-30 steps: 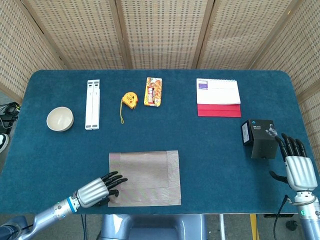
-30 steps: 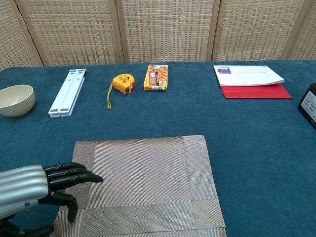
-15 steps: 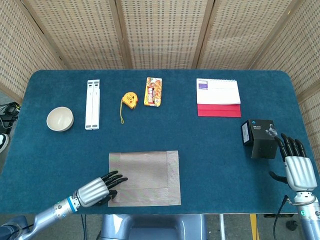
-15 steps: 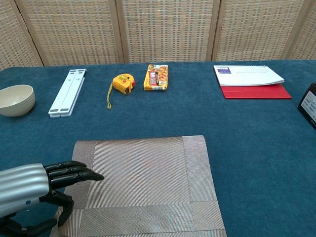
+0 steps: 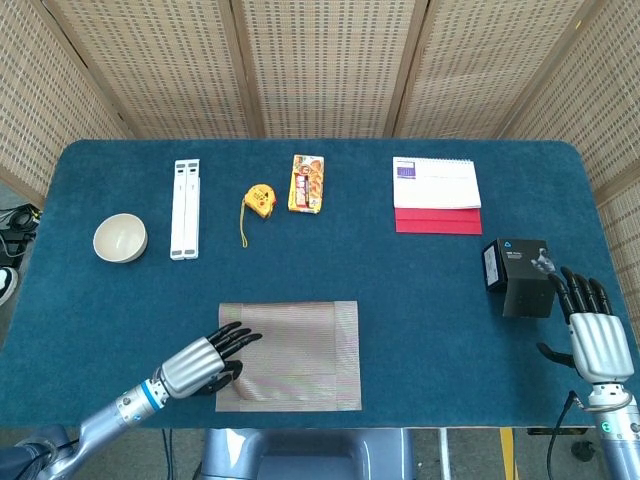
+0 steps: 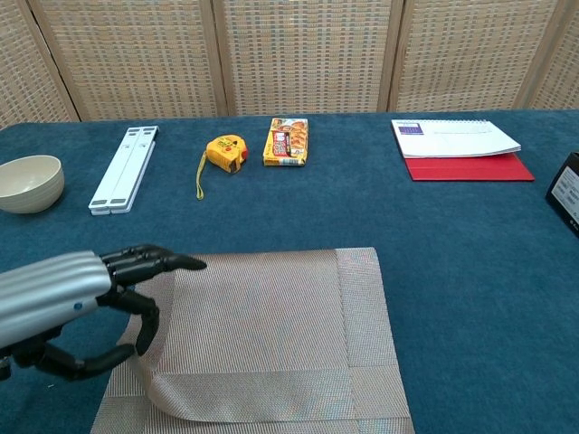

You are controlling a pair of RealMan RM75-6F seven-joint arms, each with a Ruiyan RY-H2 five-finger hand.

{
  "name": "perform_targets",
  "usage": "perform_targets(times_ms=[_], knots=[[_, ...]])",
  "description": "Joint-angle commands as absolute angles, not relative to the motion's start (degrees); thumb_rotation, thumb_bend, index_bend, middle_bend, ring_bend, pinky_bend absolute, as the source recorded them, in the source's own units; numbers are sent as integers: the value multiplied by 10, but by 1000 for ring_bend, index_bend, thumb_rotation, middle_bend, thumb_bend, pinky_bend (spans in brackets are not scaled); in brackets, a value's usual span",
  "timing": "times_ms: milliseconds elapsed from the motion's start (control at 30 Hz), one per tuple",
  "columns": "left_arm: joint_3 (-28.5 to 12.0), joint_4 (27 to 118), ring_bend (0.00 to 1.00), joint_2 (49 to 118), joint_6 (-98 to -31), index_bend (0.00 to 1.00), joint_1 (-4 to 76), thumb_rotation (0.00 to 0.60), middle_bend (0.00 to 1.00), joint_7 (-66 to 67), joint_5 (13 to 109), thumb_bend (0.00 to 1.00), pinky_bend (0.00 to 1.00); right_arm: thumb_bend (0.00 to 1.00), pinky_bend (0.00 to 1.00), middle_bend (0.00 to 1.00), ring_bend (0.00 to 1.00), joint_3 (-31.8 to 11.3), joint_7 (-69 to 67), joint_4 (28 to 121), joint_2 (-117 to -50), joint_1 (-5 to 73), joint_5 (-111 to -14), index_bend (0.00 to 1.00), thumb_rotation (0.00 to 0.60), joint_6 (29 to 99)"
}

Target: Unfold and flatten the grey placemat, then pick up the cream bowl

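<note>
The grey placemat (image 5: 300, 355) lies folded near the table's front edge, an upper layer over a wider lower one. My left hand (image 5: 205, 362) is at its left edge. In the chest view the left hand (image 6: 86, 298) pinches the upper layer between thumb and fingers, and that layer's near-left corner curls up off the placemat (image 6: 280, 334). The cream bowl (image 5: 120, 238) stands upright at the far left of the table, apart from both hands, and shows as the bowl (image 6: 29, 183) in the chest view. My right hand (image 5: 598, 338) hovers open at the right front, holding nothing.
A white folded stand (image 5: 185, 208), a yellow tape measure (image 5: 259, 200) and a snack packet (image 5: 307, 183) lie along the back. A white notebook (image 5: 435, 183) rests on a red folder (image 5: 438, 221). A black box (image 5: 520, 277) stands just behind my right hand.
My left hand has risen and moved right onto the mat's left edge, lifting the upper layer's near-left corner. The right hand has not moved.
</note>
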State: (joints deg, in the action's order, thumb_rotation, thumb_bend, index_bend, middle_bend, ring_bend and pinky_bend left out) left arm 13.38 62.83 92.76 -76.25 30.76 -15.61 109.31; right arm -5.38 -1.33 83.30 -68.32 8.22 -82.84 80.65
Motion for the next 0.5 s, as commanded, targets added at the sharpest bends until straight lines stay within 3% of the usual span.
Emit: perform_targets(times_ms=[33,333,500], knots=[[86,676,0,911,-745,749,332,600,0,-171,1051,549,0,0,0,0,0,-54,-12,833,-684,82,-829,52,600,807],[-71,820,0,855,-617,762,400,600,0,-55,868,548,0,0,0,0,0,-53,-4,832,-687,83,-828,52,600,805],[-149,820,0,852,-540,762,446,600,0,25,737,549,0,0,0,0,0,-53,-2,833,-687,83,-827,52,600,805]])
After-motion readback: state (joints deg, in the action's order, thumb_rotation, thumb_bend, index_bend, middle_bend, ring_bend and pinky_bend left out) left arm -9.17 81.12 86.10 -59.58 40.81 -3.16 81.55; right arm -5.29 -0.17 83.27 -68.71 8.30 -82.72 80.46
